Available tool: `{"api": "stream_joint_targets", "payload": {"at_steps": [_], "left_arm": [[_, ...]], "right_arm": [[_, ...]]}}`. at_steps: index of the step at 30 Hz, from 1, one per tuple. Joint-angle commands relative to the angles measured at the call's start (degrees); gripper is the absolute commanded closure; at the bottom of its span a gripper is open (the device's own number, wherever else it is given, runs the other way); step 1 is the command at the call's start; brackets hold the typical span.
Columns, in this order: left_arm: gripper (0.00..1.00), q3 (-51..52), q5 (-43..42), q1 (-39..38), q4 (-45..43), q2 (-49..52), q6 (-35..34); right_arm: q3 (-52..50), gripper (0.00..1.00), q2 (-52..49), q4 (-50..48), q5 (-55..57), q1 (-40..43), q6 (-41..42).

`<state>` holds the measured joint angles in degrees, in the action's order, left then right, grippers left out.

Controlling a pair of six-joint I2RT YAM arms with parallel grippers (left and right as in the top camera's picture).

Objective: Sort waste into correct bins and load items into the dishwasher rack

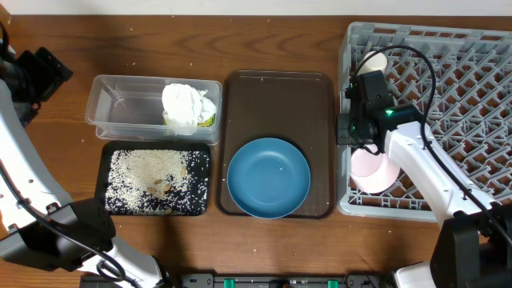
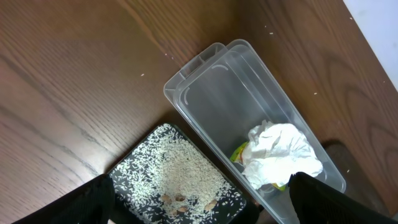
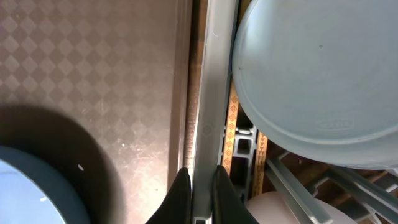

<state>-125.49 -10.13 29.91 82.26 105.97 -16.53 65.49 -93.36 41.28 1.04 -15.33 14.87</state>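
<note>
- The left tool hangs with its jaws spread wide and nothing between them, well apart from all the crockery.
- Both bins lie under it. The clear tub, just ahead of its fingers, holds the crumpled napkins, with the yellow-green wrapper tucked beneath them. The black tray, right below its fingertips, carries the rice grains. Sorting looks about finished, though I cannot find the silvery scrap.
- The brown serving tray sits between the two tools and bears only the dark-blue plate. The plate lies to the right tool's left, back toward its arm. It is not yet loaded and is probably the main job left.
- The right tool has its jaws almost together, directly above the left wall of the dishwasher rack. The grey rim lines up with the slit between the fingers. I cannot tell whether they nip it, and no dish is in them.
- Inside the rack, a pale dish stands just ahead and right of that tool. The pinkish bowl lies just behind it. I cannot make out the cup or the chopsticks.
- The surface is dark brown wood, with stray white specks near the tub. Of the room, only a pale strip shows beyond the far edge.
</note>
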Motion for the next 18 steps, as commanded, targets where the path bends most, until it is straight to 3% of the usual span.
{"api": "stream_joint_targets", "payload": {"at_steps": [1,14,18], "left_arm": [[0.08,-0.3,0.3,0.3,0.2,0.4,-0.1],[0.08,-0.3,0.3,0.3,0.2,0.4,-0.1],[0.08,-0.3,0.3,0.3,0.2,0.4,-0.1]], "right_arm": [[-0.7,0.99,-0.7,1.4,-5.7,-3.0,-1.6],[-0.7,0.98,-0.7,1.4,-5.6,-6.5,-1.6],[-0.7,0.94,-0.7,1.6,-4.1,-6.4,-1.7]]}}
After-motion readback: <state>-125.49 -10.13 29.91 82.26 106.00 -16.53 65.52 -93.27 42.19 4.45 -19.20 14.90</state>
